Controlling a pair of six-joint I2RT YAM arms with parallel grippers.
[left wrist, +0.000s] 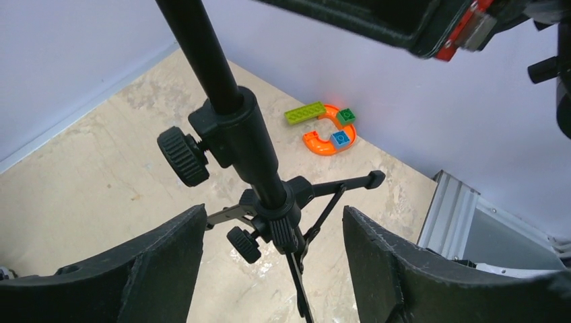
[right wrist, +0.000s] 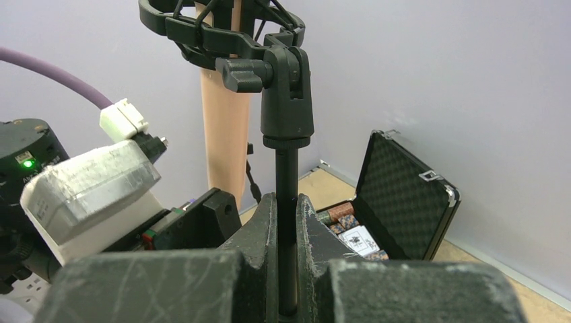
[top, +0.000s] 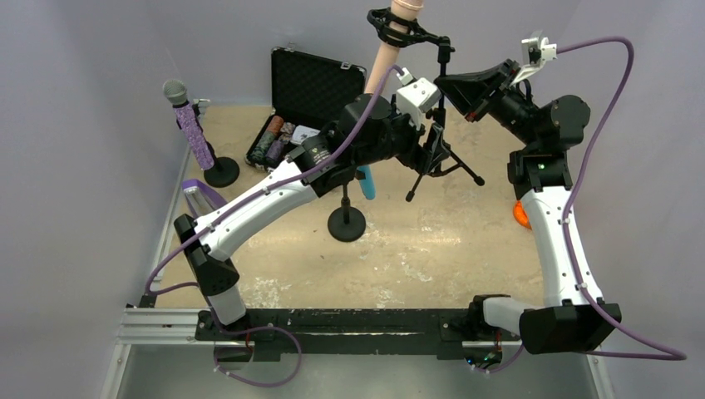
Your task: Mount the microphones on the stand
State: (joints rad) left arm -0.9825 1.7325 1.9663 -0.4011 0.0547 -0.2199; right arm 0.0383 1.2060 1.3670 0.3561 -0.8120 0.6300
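The right hand (right wrist: 287, 205) was clamped on the thin upper pole of the black tripod stand (right wrist: 287, 161). It gripped just below the black shock-mount cradle (right wrist: 202, 30), where the pale pink stick microphone (right wrist: 225, 128) sat upright. The left hand (left wrist: 273, 219) stood wide and held nothing. Its fingers (left wrist: 168, 256) lay on either side of the stand's thicker lower tube without touching it, near the knurled black clamp knob (left wrist: 183, 156).

The pink microphone looked seated, so the step in hand seemed to be steadying or adjusting this stand. To do it well, the right grip should hold the pole firm against tipping. The left hand should close squarely on the tube, clear of the knob and the folding legs.

Only the right wrist view showed the clamp on the pole plainly. Only the overhead view showed the glittery purple microphone with a grey mesh head (top: 193, 125), perched on a round-based black stand (top: 220, 172) at the left rear. It also showed the bright blue microphone (top: 367, 184), half hidden under the left arm beside a second round-based stand (top: 347, 223). Whether the blue one was clipped in I could not tell. The left wrist view showed orange, green and blue toy bricks (left wrist: 326, 128) on the beige table (top: 432, 249).
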